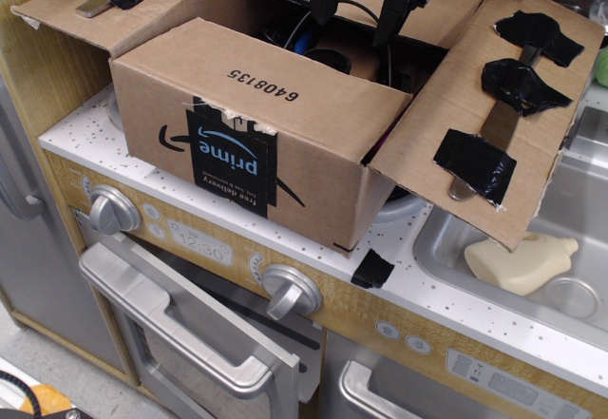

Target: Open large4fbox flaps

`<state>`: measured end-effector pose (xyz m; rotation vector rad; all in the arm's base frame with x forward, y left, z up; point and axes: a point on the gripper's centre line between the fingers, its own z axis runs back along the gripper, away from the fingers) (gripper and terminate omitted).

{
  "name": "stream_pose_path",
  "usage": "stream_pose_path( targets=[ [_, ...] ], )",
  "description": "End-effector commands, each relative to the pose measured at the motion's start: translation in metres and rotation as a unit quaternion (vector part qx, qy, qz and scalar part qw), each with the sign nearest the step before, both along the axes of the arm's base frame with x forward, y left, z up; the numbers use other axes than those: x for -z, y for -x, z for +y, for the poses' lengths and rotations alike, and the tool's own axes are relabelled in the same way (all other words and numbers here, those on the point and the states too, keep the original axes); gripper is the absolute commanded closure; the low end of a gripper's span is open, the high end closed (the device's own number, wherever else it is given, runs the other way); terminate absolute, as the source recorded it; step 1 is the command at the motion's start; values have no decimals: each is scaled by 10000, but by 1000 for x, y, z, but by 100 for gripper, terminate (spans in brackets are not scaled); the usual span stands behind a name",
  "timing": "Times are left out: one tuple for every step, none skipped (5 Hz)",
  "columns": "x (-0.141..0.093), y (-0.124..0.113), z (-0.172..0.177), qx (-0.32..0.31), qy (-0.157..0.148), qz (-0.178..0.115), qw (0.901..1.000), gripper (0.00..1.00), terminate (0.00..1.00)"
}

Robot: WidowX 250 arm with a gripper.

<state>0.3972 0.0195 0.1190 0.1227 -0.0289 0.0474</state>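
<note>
Box (pixel 285 143) of light, stiff cardboard sits on the white bench (pixel 446 286), flaps (pixel 494 105) splayed out at 10, 12 and 3 o'clock, near one folded in. Black pincer (pixel 366 15) hangs released at 12. Thin flap edges suit pinching

Evenly lit, soft overhead light | dark shadow inside large4fbox (pixel 285 105) | mild glare on sink (pixel 456 238) | slightly soft, grainy

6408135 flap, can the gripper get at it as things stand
Probably yes: the gripper hangs over the open large4fbox, and the 6408135 flap lies just in front, its top face bare, with nothing between them.
</note>
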Motion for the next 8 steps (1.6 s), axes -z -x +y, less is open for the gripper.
stream_pose_path(
  targets=[
    [0, 0, 0, 0, 0, 0, 10000, 0, 0],
    [12, 3, -1, -166, 209, 81, 9996, 0, 0],
    [20, 4, 0, -253, 341, 206, 9989, 0, 0],
    [21, 9, 0, -338, 435, 448, 9975, 0, 0],
    [20, 19, 0, -282, 383, 703, 9964, 0, 0],
    [8, 25, 0, -174, 252, 1009, 9944, 0, 0],
    [-8, 31, 2, -133, 168, 1304, 9912, 0, 0],
    [-27, 38, -1, -262, -3, 1500, 9883, 0, 0]
  ],
)
